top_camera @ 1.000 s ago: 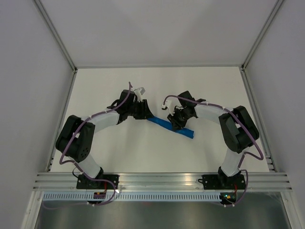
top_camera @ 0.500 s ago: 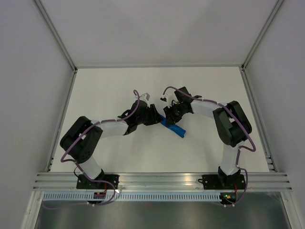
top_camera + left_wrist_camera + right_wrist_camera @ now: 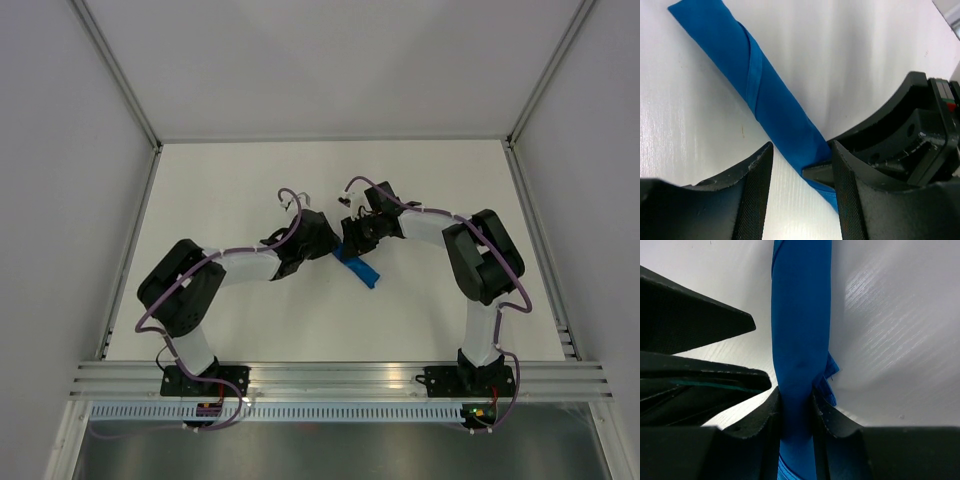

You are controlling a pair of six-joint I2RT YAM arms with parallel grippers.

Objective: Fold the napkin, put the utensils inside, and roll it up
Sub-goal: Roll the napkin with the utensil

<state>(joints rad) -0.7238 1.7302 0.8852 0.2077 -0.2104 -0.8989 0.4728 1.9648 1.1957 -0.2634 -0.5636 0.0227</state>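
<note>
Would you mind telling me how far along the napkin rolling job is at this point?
Done: the napkin lies as a tight narrow roll on the table. The knife is out of sight, presumably wrapped inside. In hand: the right pincer is shut on the roll; the left pincer stands open by it. Left: probably just releasing and withdrawing.

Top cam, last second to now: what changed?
The left tool swung right, ending close beside the right tool. The right tool pulled slightly left, and the rolled napkin came with it, turning steeper, so less blue shows. No visible grab or release: the right tool pinches the roll now, and the left is open astride it. The napkin stayed rolled, on the table.
</note>
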